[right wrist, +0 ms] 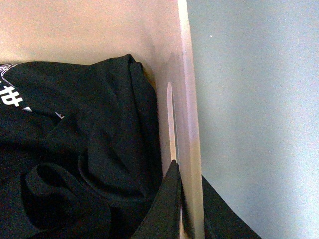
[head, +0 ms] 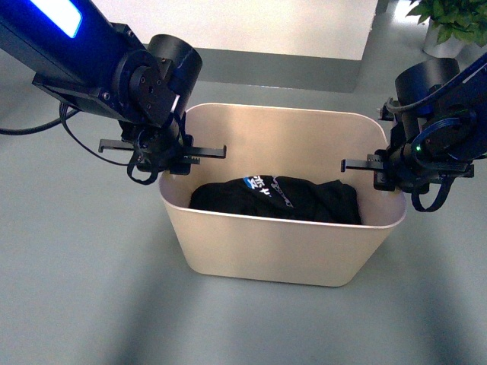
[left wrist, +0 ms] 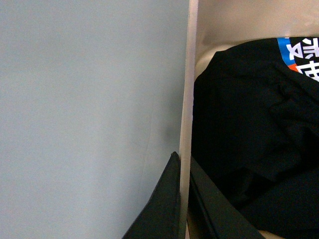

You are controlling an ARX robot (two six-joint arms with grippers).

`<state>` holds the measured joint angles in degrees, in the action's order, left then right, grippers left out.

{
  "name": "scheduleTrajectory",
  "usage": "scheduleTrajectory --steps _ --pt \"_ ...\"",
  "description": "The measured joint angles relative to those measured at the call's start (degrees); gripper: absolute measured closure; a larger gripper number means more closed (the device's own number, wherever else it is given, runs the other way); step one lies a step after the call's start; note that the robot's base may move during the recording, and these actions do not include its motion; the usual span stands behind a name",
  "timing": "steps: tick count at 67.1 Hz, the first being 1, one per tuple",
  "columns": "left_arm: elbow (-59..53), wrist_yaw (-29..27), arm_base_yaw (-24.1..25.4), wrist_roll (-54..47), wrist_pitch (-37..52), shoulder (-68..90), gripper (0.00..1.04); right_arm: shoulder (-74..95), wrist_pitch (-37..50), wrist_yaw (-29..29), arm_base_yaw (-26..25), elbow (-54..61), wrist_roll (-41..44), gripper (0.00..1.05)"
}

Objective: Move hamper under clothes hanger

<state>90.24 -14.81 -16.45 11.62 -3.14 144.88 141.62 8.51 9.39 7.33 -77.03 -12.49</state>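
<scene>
The beige hamper (head: 281, 247) stands on the grey floor in the middle of the front view, with black clothes (head: 278, 199) bearing a blue and white print inside. My left gripper (head: 176, 161) is shut on the hamper's left short wall, one finger inside and one outside the rim (left wrist: 185, 124). On the opposite short wall my right gripper (head: 384, 176) is shut too, pinching the rim (right wrist: 188, 114) beside the slot handle (right wrist: 171, 117). The clothes hanger is out of view.
A white wall with a dark grey skirting (head: 304, 68) runs along the back. A potted green plant (head: 449, 23) stands at the far right corner. Grey floor (head: 76, 266) lies around the hamper.
</scene>
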Motion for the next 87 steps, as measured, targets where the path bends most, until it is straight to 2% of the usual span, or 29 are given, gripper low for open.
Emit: scheduleTrajectory --steps 13,17,36,47,56,59,65,87 --pt "0.0 0.0 -0.1 0.2 0.0 0.0 1.01 0.0 0.4 0.0 0.0 0.0 -0.1 1.02" --pt "0.0 0.1 0.0 0.7 0.2 0.0 0.95 0.0 1.0 -0.1 0.0 0.2 -0.3 0.99" --pt "-2.3 1.9 0.6 3.3 3.2 -0.4 0.52 -0.5 3.0 -1.9 0.0 3.8 -1.4 0.56" --pt "-3.9 1.3 1.1 3.3 5.6 -5.5 0.23 -6.1 5.2 -0.7 -0.9 6.7 -1.0 0.28" --pt "-5.2 -0.1 1.2 1.6 8.3 -11.0 0.05 -12.0 6.1 0.2 -1.6 8.5 -0.2 0.09" --pt "-5.8 -0.6 1.1 0.9 9.5 -12.6 0.06 -13.7 6.3 0.3 -1.7 9.0 0.0 0.06" --pt "-7.3 -0.2 0.9 0.7 11.5 -16.5 0.07 -17.7 6.8 0.5 -1.9 10.5 0.7 0.08" --pt "-18.4 -1.1 -2.1 -0.3 19.6 -34.7 0.07 -36.3 11.9 1.3 -1.5 19.2 1.4 0.08"
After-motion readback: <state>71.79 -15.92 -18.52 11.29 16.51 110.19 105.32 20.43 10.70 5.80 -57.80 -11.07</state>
